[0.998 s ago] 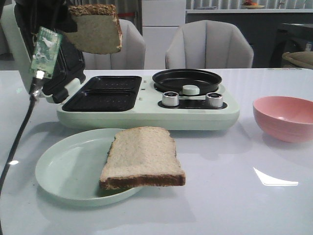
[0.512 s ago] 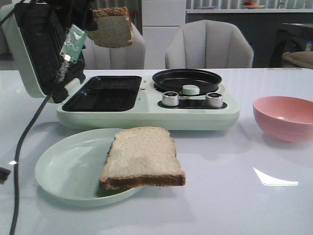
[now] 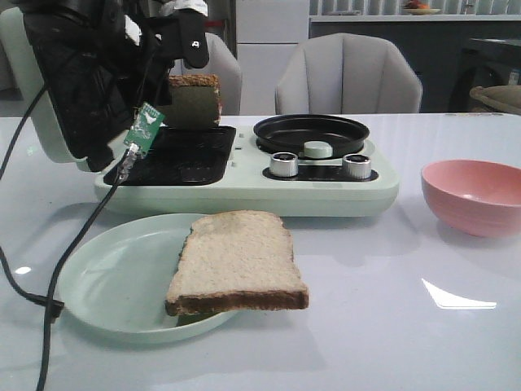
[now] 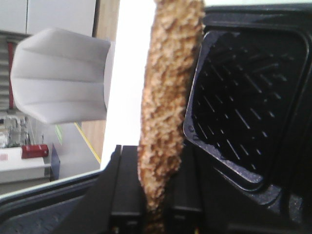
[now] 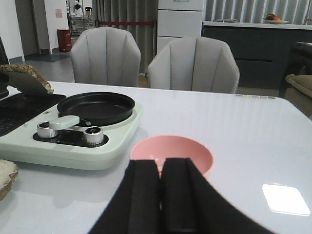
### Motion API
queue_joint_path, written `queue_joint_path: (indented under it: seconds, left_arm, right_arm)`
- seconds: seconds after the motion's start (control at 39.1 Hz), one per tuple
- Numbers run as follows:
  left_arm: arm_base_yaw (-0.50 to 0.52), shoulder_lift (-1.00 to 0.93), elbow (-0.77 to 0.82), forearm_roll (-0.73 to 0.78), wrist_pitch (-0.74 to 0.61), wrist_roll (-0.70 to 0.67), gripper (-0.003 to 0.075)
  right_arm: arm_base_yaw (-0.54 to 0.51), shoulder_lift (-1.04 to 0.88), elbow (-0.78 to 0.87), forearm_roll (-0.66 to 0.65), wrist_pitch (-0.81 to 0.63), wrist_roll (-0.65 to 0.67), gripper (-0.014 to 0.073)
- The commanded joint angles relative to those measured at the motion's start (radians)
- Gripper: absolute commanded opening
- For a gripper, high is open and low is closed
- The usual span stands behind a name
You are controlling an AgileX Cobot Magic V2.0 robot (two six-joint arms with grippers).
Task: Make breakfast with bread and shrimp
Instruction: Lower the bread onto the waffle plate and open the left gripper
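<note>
My left gripper is shut on one bread slice, holding it on edge just above the black grill plates of the pale green breakfast maker. The left wrist view shows its crust between my fingers, beside a grill plate. The second bread slice lies on the pale green plate and overhangs its rim. My right gripper is shut and empty, in front of the pink bowl. No shrimp shows; the bowl's inside looks empty.
The maker's lid stands open at the left. A round black pan, two silver knobs and a pale green knob sit on its right half. The pink bowl stands at the right. A cable hangs over the plate.
My left gripper has carried the bread slice down and to the right, from beside the top of the open lid to just over the grill plates. The slice on the plate has not moved.
</note>
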Motion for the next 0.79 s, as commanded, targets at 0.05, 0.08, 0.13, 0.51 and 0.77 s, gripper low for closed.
queue_joint_path:
  seconds: [0.05, 0.08, 0.13, 0.51, 0.77]
  left_arm:
    - [0.006, -0.033, -0.034, -0.012, 0.06, -0.035, 0.0117]
    - [0.006, -0.031, -0.034, -0.015, 0.06, -0.035, 0.0117]
    - [0.006, -0.028, -0.027, -0.023, 0.044, -0.035, 0.0117]
    - [-0.001, -0.016, 0.033, -0.076, -0.037, -0.036, 0.0249]
    - [-0.001, -0.016, 0.04, -0.091, -0.033, -0.046, 0.0604]
  right_arm:
    - [-0.004, -0.022, -0.017, -0.007, -0.078, -0.005, 0.0148]
    - [-0.004, -0.022, -0.017, -0.007, -0.078, -0.005, 0.0148]
    - [-0.004, -0.022, -0.017, -0.007, -0.078, -0.005, 0.0148]
    - [-0.004, -0.022, -0.017, -0.007, -0.078, -0.005, 0.0148]
    - [-0.004, -0.022, -0.017, -0.007, -0.078, -0.005, 0.0148]
